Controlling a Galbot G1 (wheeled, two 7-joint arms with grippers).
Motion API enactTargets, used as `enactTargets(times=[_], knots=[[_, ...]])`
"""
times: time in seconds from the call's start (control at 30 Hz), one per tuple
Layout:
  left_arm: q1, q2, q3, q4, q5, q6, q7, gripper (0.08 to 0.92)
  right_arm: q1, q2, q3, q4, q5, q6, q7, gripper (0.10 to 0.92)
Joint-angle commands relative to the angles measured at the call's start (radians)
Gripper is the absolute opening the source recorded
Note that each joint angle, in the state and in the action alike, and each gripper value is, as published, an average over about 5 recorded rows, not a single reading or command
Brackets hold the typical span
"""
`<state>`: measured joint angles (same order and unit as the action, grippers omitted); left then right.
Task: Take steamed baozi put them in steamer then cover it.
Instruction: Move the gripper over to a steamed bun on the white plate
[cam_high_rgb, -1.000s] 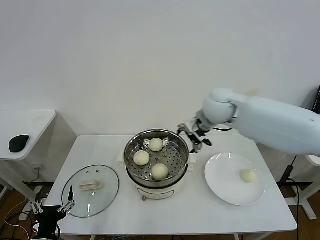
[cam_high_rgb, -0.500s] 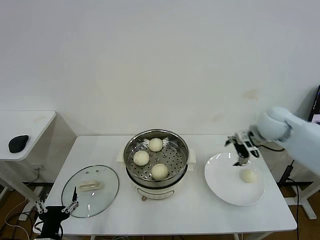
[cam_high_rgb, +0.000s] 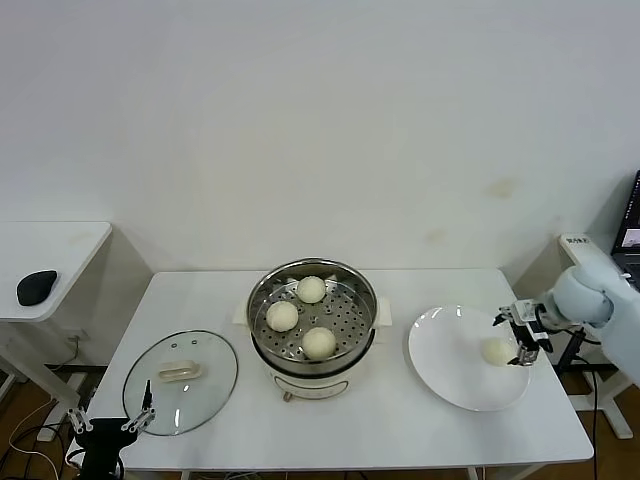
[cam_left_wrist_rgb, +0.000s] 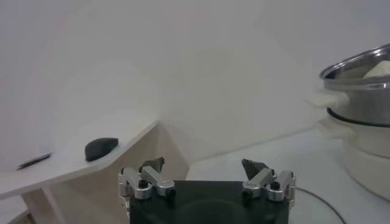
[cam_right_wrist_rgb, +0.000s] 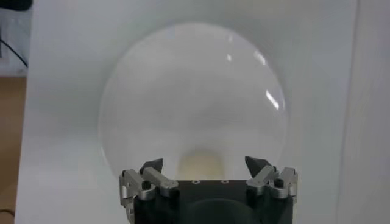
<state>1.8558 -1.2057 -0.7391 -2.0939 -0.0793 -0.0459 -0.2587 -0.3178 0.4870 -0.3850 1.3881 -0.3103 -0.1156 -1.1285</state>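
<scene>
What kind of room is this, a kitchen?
Probably a lab or test room rather than a kitchen: a plain white table against a bare wall, a steamer set out on it, and a side desk with a computer mouse.

Right arm (cam_high_rgb: 610, 310) runs off the head view's right edge. In the right wrist view, the gripper body hides the lower part of the bun (cam_right_wrist_rgb: 201, 164). Left wrist view cuts the steamer (cam_left_wrist_rgb: 359, 85) at its edge.

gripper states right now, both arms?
Left gripper: open, empty, parked in the air beside the round clear glass lid.
Right gripper: open, holding nothing, at the pale round baozi on the white plate.
</scene>
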Motion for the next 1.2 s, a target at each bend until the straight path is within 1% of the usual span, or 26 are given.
enactTargets(times=[0.03,0.33,0.73,0.83,0.93,1.2], knots=[[0.006,-0.001,-0.007,0.004,0.0,-0.001,0.0,0.823,-0.099,0.088,0.089,-0.138,-0.107,0.031,0.018,0.823],[0.001,-0.005,-0.012,0.014,-0.001,-0.002,-0.001,0.823,-0.047,0.165,0.045,-0.203,-0.144,0.027,0.045,0.823],[-0.008,-0.006,-0.01,0.027,-0.001,-0.004,-0.001,0.823,-0.023,0.194,0.03,-0.232,-0.17,0.01,0.06,0.817],[-0.008,-0.006,-0.009,0.028,-0.002,-0.004,-0.001,0.823,-0.024,0.192,0.03,-0.229,-0.176,0.005,0.054,0.795],[-0.008,-0.006,-0.009,0.028,-0.003,-0.004,-0.001,0.823,-0.025,0.189,0.03,-0.228,-0.18,0.004,0.048,0.755],[-0.006,-0.008,-0.009,0.025,-0.003,-0.005,-0.001,0.823,-0.028,0.173,0.031,-0.206,-0.161,-0.002,0.04,0.626]])
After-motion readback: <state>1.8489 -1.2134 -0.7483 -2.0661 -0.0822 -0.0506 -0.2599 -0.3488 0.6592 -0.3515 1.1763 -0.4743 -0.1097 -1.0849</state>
